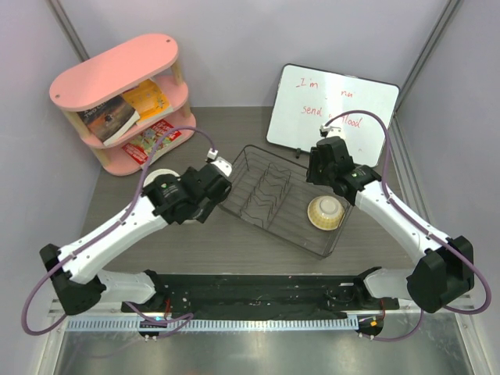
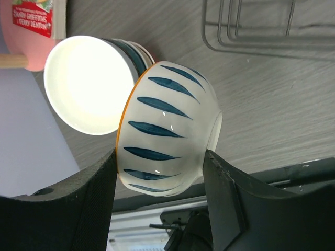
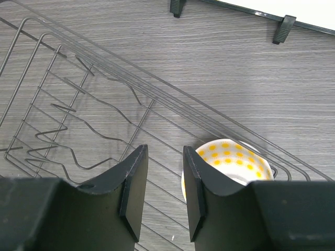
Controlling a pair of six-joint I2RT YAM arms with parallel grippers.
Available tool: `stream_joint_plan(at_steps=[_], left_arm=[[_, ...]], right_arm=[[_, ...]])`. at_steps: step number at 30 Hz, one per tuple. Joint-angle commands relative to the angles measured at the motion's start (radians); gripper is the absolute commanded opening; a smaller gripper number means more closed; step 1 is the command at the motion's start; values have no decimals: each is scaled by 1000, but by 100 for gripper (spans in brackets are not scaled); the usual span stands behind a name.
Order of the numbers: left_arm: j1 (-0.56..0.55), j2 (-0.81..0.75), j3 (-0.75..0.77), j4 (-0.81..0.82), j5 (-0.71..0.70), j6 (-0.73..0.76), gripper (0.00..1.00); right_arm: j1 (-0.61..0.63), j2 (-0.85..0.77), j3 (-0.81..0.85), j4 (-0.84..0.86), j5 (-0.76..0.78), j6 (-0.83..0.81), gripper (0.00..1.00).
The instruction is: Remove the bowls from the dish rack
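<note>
Yellow bowl [image 3: 227, 162] is sitting in the dish rack [image 1: 269, 190] just nearside of my empty, half-spread right pincer [image 3: 163, 157] while my left pincer [image 2: 159, 167] is pinching the striped bowl [image 2: 167, 120].

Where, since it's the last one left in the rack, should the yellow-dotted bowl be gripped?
Probably by its foot ring, from above. The bowl seems to lie mouth down in the rack, rim against the wires, so its narrow foot faces up.

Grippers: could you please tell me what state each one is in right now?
Left gripper: shut on the blue-striped bowl.
Right gripper: open, holding nothing.
</note>
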Motion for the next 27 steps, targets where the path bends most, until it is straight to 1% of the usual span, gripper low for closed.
stream_joint_plan(at_steps=[1, 5, 7, 9, 11, 13, 18, 20, 23, 25, 27], left_arm=[[-40, 58, -11, -26, -44, -11, 0], [-49, 75, -11, -29, -23, -82, 0], [-58, 94, -25, -49, -21, -160, 0], [-95, 132, -45, -60, -49, -209, 0], [-135, 175, -66, -70, -84, -298, 0], [-147, 198, -77, -84, -110, -390, 0], [-167, 204, -144, -81, -119, -571, 0], [-169, 209, -157, -103, -170, -637, 0], [-170, 267, -151, -174, -243, -703, 0], [-179, 342, -135, -262, -320, -744, 0], [-180, 388, -135, -308, -345, -787, 0]], right_arm=[[-3, -18, 13, 19, 6, 7, 39], [-3, -24, 9, 18, 12, 6, 39], [-3, -18, 7, 18, 8, 4, 39], [-5, -13, 7, 18, 1, 6, 39], [-5, -13, 6, 19, 0, 6, 39], [-5, -16, 4, 19, 0, 7, 39], [-5, -38, -11, 19, 12, -5, 40], [-5, -41, -19, 18, 12, -11, 40], [-6, -46, -26, 18, 14, -13, 40], [-5, -44, -26, 19, 11, -13, 40], [-5, -47, -28, 19, 5, -13, 39]])
